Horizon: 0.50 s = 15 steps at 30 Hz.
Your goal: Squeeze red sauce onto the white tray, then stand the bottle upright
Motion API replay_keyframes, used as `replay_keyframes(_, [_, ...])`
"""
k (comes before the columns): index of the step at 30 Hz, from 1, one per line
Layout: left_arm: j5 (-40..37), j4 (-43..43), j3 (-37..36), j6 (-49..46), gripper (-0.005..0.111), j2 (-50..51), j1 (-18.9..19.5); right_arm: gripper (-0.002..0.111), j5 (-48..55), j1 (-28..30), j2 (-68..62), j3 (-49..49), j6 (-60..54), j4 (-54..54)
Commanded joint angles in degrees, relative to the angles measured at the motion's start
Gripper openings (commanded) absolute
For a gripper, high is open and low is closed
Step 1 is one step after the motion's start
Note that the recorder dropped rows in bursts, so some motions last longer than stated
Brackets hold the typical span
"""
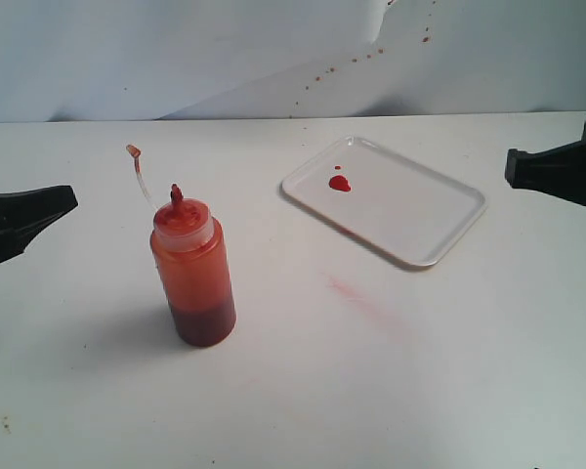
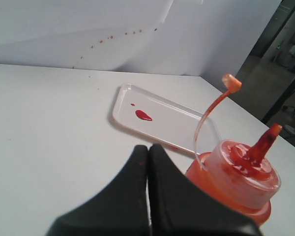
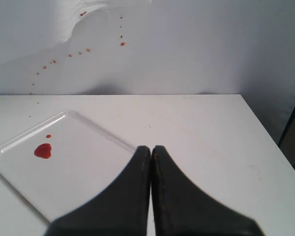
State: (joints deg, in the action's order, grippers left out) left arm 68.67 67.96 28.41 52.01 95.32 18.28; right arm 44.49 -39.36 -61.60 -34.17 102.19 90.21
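Note:
The bottle [image 1: 192,274] stands upright on the table left of centre, its red nozzle up and its thin tethered tip cap [image 1: 134,151] hanging free; dark red sauce fills its lower part. The left wrist view shows the bottle [image 2: 236,177] close beside my shut left gripper [image 2: 148,149], apart from it. On the white tray [image 1: 410,210] at the right lies a red sauce blob [image 1: 340,183] with a small drop beside it. My left gripper [image 1: 66,198] rests at the left edge, empty. My right gripper [image 1: 513,168] stays at the right edge, shut and empty, with the tray [image 3: 88,167] before it.
A faint pink smear [image 1: 356,296] marks the table between bottle and tray. Small red spatters [image 1: 352,61] dot the white backdrop behind. The table's far edge meets that backdrop.

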Motion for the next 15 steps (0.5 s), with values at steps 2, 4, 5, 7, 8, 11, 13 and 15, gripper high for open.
replay_keyframes(2, [0.7, -0.1, -0.4, -1.4, 0.000, 0.1, 0.1, 0.000, 0.7, 0.2, 0.3, 0.4, 0.4, 0.2])
replay_keyframes(4, [0.9, -0.1, -0.4, -1.4, 0.000, 0.1, 0.1, 0.000, 0.7, 0.2, 0.3, 0.4, 0.4, 0.2])
replay_keyframes(5, [1.2, -0.1, -0.4, -1.4, 0.000, 0.1, 0.1, 0.000, 0.7, 0.2, 0.3, 0.4, 0.4, 0.2])
replay_keyframes(7, [1.3, -0.1, -0.4, -1.4, 0.000, 0.1, 0.1, 0.000, 0.7, 0.2, 0.3, 0.4, 0.4, 0.2])
replay_keyframes(8, [1.3, 0.0, -0.4, -1.4, 0.000, 0.1, 0.1, 0.000, 0.7, 0.2, 0.3, 0.4, 0.4, 0.2])
replay_keyframes(11, [1.3, 0.0, -0.4, -1.5, 0.000, 0.1, 0.1, 0.000, 0.7, 0.2, 0.3, 0.4, 0.4, 0.2])
replay_keyframes(13, [1.3, 0.0, -0.4, -1.5, 0.000, 0.1, 0.1, 0.000, 0.7, 0.2, 0.3, 0.4, 0.4, 0.2])
replay_keyframes(15, [1.3, 0.0, -0.4, -1.5, 0.000, 0.1, 0.1, 0.000, 0.7, 0.2, 0.3, 0.4, 0.4, 0.2])
